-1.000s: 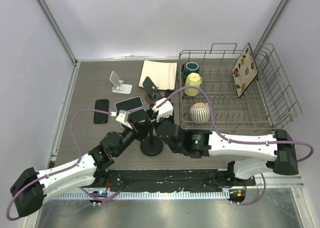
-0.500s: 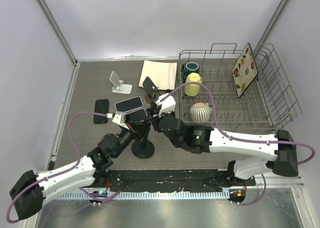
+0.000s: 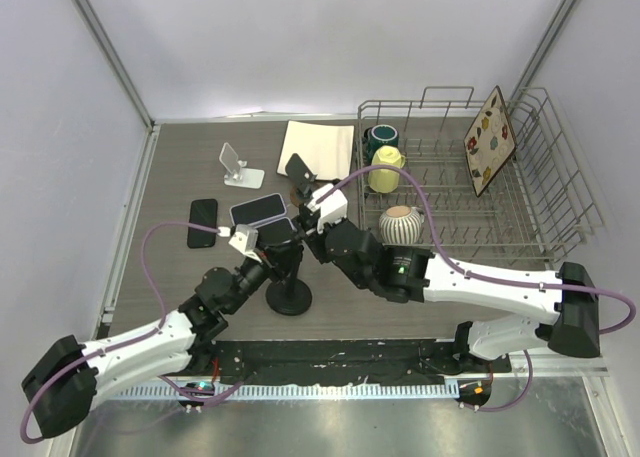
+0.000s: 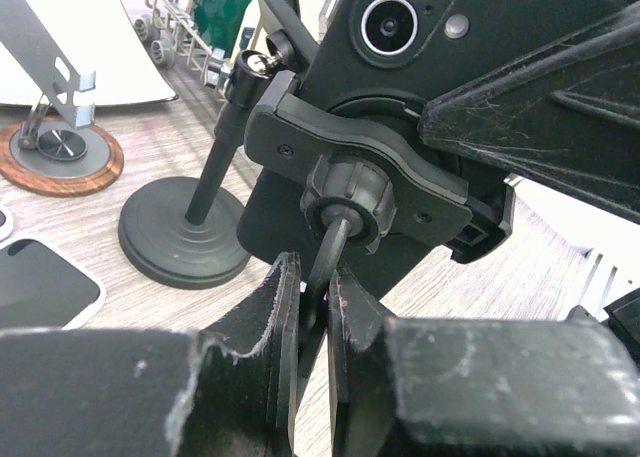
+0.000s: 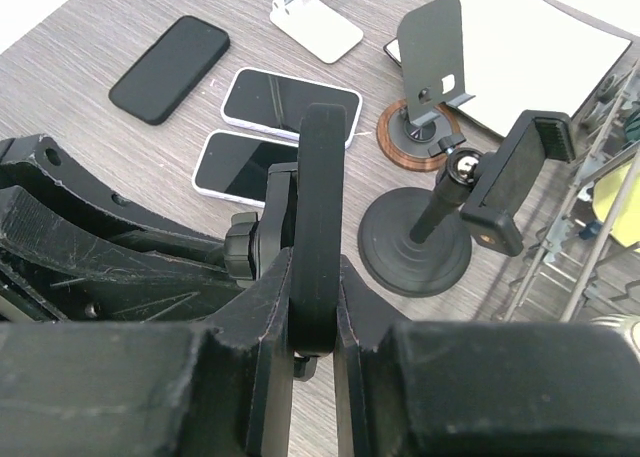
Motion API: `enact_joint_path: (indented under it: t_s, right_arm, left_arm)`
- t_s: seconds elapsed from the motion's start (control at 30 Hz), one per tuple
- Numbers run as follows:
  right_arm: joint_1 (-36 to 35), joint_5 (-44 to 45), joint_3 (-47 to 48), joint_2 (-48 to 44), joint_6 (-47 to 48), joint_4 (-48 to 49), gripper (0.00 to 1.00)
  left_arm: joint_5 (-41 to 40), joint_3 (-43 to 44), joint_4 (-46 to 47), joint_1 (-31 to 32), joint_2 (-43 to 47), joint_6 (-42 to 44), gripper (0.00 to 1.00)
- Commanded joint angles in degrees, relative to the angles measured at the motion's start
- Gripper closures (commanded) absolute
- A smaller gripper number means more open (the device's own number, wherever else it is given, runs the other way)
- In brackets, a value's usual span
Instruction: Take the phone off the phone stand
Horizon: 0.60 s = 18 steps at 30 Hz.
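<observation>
your left hand is pinched narrow on the thin stem of the phone stand. your right hand grips the black phone by its faces. the phone sits in the clamp, near the middle of the counter. if you pull off-axis, the clamp may drag the stand over, or the phone could slip.

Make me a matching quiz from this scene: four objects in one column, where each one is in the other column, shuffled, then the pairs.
1. yellow mug
2. loose black phone
3. clamped phone
4. stand stem

A. pinched by the left gripper
B. in the dish rack
C. flat on the table
D. pinched by the right gripper

Pairs: 1-B, 2-C, 3-D, 4-A
</observation>
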<state>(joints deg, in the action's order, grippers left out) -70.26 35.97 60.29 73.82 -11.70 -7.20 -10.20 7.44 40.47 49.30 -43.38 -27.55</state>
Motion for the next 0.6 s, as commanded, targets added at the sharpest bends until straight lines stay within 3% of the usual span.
enact_joint_path:
  t_s: [0.0,0.07,0.1,0.2,0.57]
  right_arm:
    - [0.6,6.5,1.5,-5.9,10.2,0.3,0.99]
    - [-0.4,5.6,1.7,-5.6,11.4,0.8,0.99]
    - [-0.6,5.3,1.8,-5.5,13.4,0.8,0.99]
    - [-1.6,4.0,2.4,-5.4,15.1,0.4,0.99]
    - [-2.0,-1.7,2.3,-6.0,18.6,-0.8,0.99]
  left_arm:
    - [-5.1,-1.3,0.2,-3.1,-3.4,7.0,0.94]
    - [-4.7,-0.7,0.3,-3.1,-4.1,7.7,0.80]
    - [-4.7,-0.2,0.4,-3.1,-4.3,8.0,0.66]
    - [-4.7,0.6,0.5,-3.1,-5.5,9.5,0.49]
    - [3.4,3.4,0.0,-3.2,-7.3,14.4,0.39]
